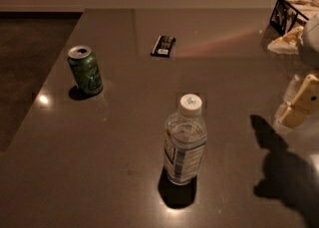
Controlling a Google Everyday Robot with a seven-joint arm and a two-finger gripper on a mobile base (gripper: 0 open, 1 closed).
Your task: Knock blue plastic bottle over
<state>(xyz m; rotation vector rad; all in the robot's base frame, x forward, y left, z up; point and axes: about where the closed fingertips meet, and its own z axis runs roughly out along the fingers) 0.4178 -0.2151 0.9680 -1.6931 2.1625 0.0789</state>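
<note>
The blue plastic bottle (185,142) stands upright near the front middle of the dark table (129,137). It is clear, with a white screw cap and a white-bluish label. My gripper (299,103) shows at the right edge as cream-coloured parts held above the table. It is well to the right of the bottle and apart from it. Its dark shadow falls on the table at the lower right.
A green drink can (85,70) stands upright at the left. A flat dark packet (163,46) lies at the back middle. A wire basket (294,18) with pale items stands at the back right. The table's left edge runs diagonally beside the can.
</note>
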